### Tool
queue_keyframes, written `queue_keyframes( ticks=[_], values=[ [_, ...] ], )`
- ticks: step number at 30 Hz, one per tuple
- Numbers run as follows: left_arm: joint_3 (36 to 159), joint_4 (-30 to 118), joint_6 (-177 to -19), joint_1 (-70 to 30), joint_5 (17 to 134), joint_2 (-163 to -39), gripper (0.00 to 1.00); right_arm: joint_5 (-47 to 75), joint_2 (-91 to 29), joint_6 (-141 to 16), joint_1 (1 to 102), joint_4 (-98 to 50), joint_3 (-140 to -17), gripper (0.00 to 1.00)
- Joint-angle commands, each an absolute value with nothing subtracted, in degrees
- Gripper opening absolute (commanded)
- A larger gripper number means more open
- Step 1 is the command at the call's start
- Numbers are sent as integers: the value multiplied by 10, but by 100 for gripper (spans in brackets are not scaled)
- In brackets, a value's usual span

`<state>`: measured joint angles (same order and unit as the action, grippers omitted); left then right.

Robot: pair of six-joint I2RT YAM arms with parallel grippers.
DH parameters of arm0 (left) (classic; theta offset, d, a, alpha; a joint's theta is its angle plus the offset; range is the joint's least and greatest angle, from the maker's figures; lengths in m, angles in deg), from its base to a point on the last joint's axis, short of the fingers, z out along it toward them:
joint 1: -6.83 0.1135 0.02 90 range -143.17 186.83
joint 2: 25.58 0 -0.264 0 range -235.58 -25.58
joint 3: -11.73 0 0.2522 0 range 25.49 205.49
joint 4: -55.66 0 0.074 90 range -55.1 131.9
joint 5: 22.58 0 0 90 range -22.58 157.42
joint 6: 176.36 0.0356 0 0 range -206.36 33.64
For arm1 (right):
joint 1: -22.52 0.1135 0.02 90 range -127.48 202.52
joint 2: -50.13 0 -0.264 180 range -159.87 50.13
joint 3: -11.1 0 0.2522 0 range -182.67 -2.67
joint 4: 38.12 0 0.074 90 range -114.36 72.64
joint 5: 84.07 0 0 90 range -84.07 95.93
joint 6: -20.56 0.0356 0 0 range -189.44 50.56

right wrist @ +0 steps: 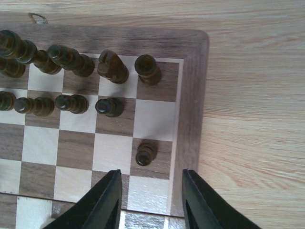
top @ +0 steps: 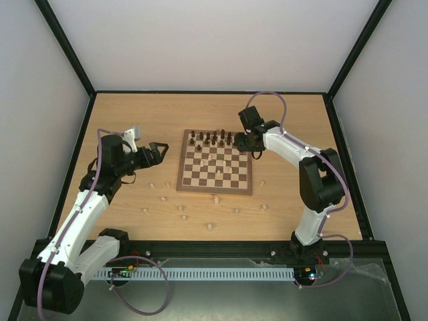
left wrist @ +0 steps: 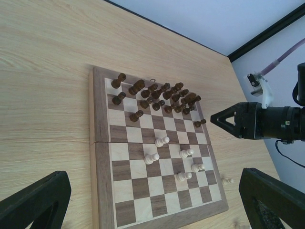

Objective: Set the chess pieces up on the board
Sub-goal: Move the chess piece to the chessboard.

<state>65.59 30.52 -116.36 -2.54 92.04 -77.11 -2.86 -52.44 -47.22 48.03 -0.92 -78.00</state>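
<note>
The board (top: 186, 184) lies mid-table; it also shows in the left wrist view (left wrist: 102, 191) and the right wrist view (right wrist: 190, 95). Dark brown pieces (top: 210, 139) crowd its far rows. Several pale pieces (left wrist: 162, 141) stand mid-board. More pale pieces (top: 180, 208) lie scattered on the table in front of it. My right gripper (right wrist: 151, 191) is open over the board's far right corner, just behind a lone dark pawn (right wrist: 145, 153), which stands free. My left gripper (top: 160, 151) is open and empty above the table, left of the board.
The plain light-wood tabletop (top: 120, 120) is bounded by black frame rails and white walls. The right gripper shows in the left wrist view (left wrist: 228, 120) beside the board's right edge. A small metal clasp (right wrist: 37, 18) sits on the board's far edge.
</note>
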Motion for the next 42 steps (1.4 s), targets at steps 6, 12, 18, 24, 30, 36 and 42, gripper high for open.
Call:
queue_keyframes(
  ticks=[6,12,18,24,30,36,42],
  values=[
    [652,313,-1161,-27,912,-782,99,-27,-573,-479,490,25,-820,24],
    [654,314,-1160,-27,906,-781,99,-34,-593,-481,490,27,-828,15],
    [650,318,-1160,-27,906,-787,99,-32,-607,-483,490,27,-833,10],
    [649,321,-1159,-27,905,-794,100,-46,-614,-485,490,29,-843,3],
    [652,322,-1158,-27,904,-798,99,-73,-630,-488,490,36,-869,2],
    [653,321,-1157,-27,901,-798,100,-77,-646,-490,490,39,-889,2],
    [651,318,-1156,-27,900,-797,100,-73,-648,-487,489,40,-886,2]
  ],
)
